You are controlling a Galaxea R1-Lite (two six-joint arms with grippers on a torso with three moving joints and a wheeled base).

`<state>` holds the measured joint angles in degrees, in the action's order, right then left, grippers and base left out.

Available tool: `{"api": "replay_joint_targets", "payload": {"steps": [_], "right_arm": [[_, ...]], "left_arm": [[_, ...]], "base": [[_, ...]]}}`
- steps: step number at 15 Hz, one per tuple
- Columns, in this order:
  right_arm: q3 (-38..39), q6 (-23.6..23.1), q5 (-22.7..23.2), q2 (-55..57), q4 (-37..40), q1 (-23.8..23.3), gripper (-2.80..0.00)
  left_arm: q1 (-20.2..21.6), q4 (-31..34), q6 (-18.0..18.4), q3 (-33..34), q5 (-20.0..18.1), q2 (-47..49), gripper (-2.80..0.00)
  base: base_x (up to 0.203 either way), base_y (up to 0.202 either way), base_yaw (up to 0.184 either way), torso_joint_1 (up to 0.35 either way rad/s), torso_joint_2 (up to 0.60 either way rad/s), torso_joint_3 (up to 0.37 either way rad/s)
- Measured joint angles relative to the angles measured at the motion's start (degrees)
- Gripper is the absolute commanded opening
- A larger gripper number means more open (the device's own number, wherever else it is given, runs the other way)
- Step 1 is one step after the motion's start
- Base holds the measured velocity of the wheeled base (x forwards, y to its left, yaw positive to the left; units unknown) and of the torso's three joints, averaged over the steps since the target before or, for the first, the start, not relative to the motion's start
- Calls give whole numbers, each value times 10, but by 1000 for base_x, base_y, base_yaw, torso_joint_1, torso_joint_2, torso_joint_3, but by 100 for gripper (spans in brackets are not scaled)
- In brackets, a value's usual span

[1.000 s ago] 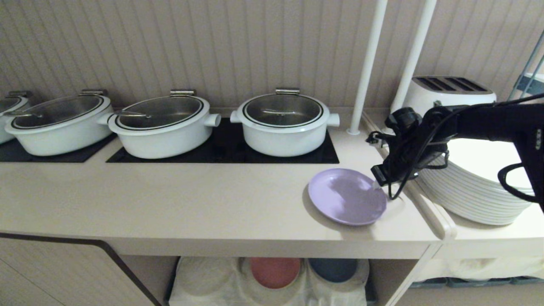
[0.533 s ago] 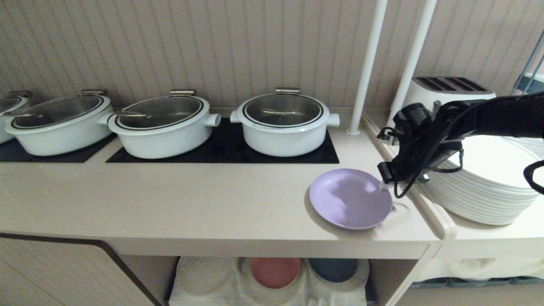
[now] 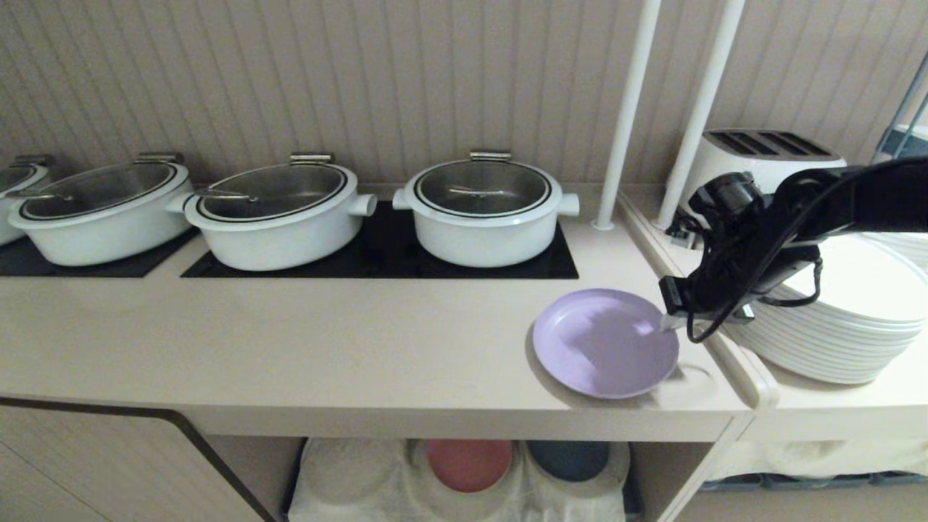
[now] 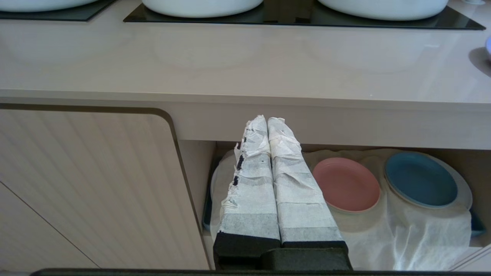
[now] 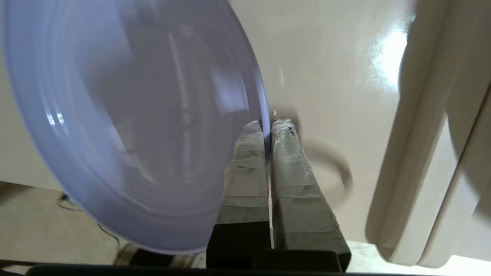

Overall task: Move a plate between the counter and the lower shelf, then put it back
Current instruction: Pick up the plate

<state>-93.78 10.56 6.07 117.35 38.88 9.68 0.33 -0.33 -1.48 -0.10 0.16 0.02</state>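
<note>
Right gripper [image 3: 670, 324] pinching the lilac plate's [image 3: 604, 342] rim just above the bench [image 3: 326, 348]

Just left of the white dinner-plate stack [image 3: 834, 326], fingers [image 5: 284, 153] pressed onto the plate's right edge; it looks light, stiff and smooth, likely slippery, so grip the raised rim. Left gripper [image 4: 264, 126] idles with fingers together.

We see three white lidded pots [image 3: 484, 210] [image 3: 279, 214] [image 3: 101, 210] in a row on black hob panels [image 3: 384, 254] before a ribbed wall, with a fourth at the far left edge. To the right we find two white poles [image 3: 623, 116], a white toaster [image 3: 761, 156] and a stack of white dinner plates [image 3: 834, 326]. Below, we note a salmon-pink plate [image 4: 346, 184] beside a dark blue plate [image 4: 420, 179].
</note>
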Motion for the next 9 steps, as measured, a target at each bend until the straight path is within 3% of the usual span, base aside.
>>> {"api": "replay_joint_targets", "payload": {"steps": [5, 9], "right_arm": [[30, 53, 2, -25, -17, 7, -280], [55, 60, 3, -47, -18, 8, -280]], "left_arm": [[0, 0, 0, 0, 0, 0, -280], [0, 0, 0, 0, 0, 0, -280]], "base": [[0, 0, 0, 0, 0, 0], [0, 0, 0, 0, 0, 0]]}}
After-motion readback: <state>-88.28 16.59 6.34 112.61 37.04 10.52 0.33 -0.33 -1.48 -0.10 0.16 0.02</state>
